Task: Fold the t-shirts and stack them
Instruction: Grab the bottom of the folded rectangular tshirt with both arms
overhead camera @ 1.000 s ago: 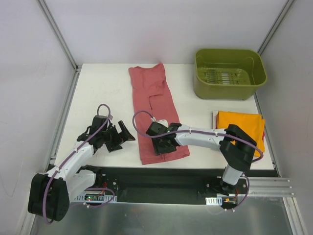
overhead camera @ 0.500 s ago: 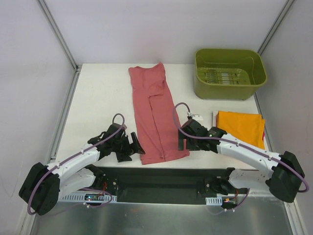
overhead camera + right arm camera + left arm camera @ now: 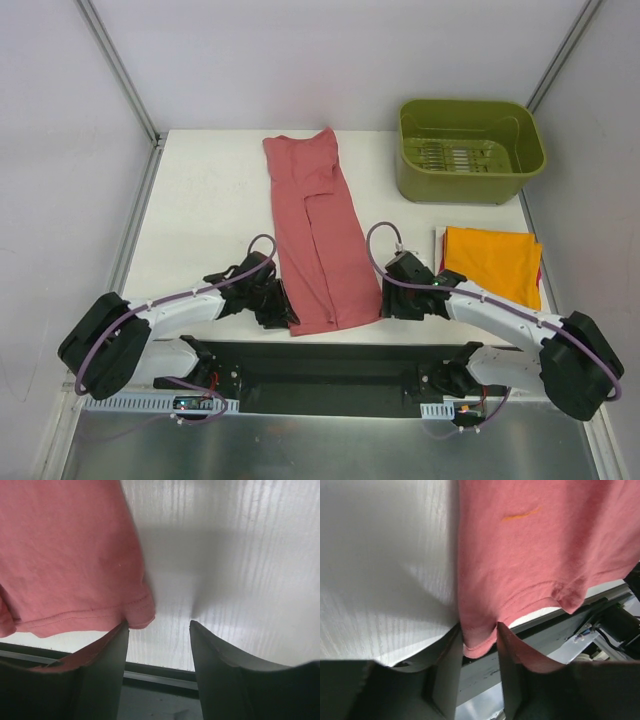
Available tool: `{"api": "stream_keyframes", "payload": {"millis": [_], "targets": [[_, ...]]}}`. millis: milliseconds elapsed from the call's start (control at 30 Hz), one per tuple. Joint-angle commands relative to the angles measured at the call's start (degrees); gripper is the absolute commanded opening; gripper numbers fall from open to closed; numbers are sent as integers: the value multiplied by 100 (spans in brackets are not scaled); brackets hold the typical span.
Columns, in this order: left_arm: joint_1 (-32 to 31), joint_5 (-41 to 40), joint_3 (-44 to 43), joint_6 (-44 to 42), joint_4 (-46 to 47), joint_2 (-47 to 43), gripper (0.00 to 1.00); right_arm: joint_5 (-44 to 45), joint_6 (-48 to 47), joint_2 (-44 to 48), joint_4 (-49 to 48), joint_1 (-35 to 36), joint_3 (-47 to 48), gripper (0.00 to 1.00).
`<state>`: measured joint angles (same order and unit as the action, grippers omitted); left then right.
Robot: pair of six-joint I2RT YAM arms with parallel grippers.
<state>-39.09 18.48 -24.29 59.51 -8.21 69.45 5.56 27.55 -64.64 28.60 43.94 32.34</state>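
You get the top view from above and behind the arm bases, looking down over the whole table (image 3: 200, 190). Each wrist camera sits close to the tabletop, looking past its own fingers (image 3: 447, 665) at the near edge — left on one hem corner of the salmon t-shirt (image 3: 530, 540), right on the other. All three share that hem.

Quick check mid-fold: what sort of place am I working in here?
Probably a robotics lab test cell: a white table boxed in by plain panels on aluminium posts, with two arms bolted to its near edge.
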Motion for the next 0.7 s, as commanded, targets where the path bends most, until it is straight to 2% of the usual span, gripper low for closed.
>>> {"api": "stream_keyframes", "payload": {"millis": [0,67,167,267,367,400,433,533,667], "targets": [[-90,-389,-31,-27,-181,288,30,-371,-92,-320,-653,-35,-17,53],[-125,-398,-58,-18,-190,323,25,-459,-136,-549,-794,-35,27,43],[-151,-433,-67,8,-181,306,22,-846,-197,-751,-988,-17,44,31],[-186,-433,-58,26,-190,245,2,-995,-268,-717,-1006,123,36,18],[-248,-284,-23,-105,-242,175,0,-1031,-268,-532,-883,474,36,10],[-274,-162,21,-106,-312,148,0,-1066,-189,-497,-787,640,36,5],[-309,-108,65,-88,-461,87,0,-1101,20,-418,-768,1025,1,1],[-511,-72,328,140,-873,-352,0,-891,521,-252,-409,1729,-52,1],[-565,-64,531,246,-1543,-1722,0,-600,875,65,84,2398,27,1]]}}
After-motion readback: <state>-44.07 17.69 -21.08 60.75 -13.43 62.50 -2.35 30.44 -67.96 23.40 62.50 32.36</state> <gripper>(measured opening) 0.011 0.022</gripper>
